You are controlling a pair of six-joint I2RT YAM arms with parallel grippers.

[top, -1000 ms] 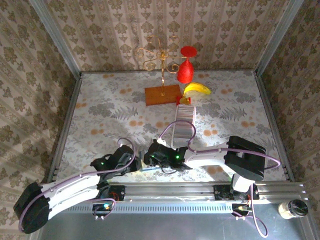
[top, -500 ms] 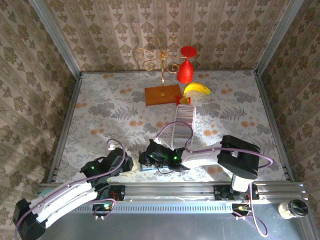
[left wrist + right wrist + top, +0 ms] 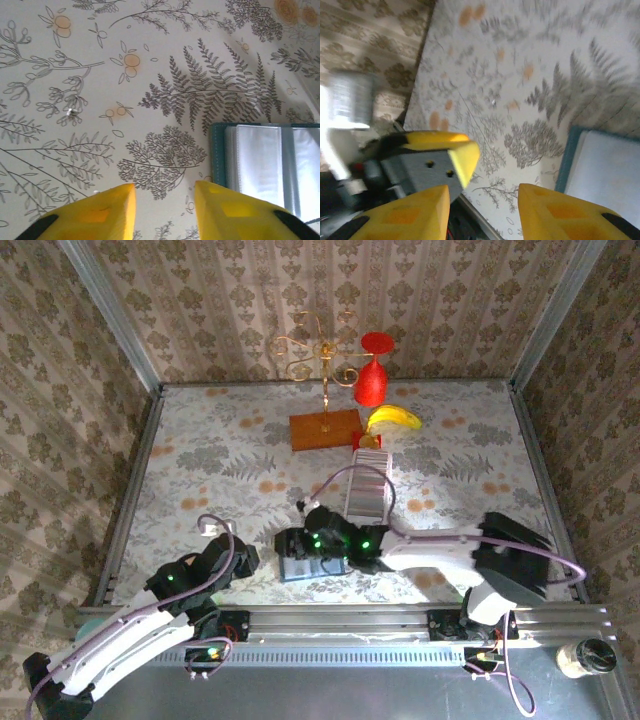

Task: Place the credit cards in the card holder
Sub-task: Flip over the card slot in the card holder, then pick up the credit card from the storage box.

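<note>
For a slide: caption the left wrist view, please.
The left gripper, jaws apart and empty, over the floral table beside the open teal card holder.

Teal on the card holder (image 3: 217,150), with a paler grey-white inside! The table (image 3: 220,460) wore white, patterned with grey ferns and orange blossoms. Yellow fingers showed on the left gripper (image 3: 164,200), and the same yellow on the right gripper (image 3: 484,205). Further back, the credit cards (image 3: 367,495) ran pale grey-white in stripes. The wooden block (image 3: 325,429) was orange-brown, the goblet (image 3: 371,380) red, the banana (image 3: 393,418) yellow and the candelabra (image 3: 320,345) gold. The walls (image 3: 200,300) carried beige damask.
</note>
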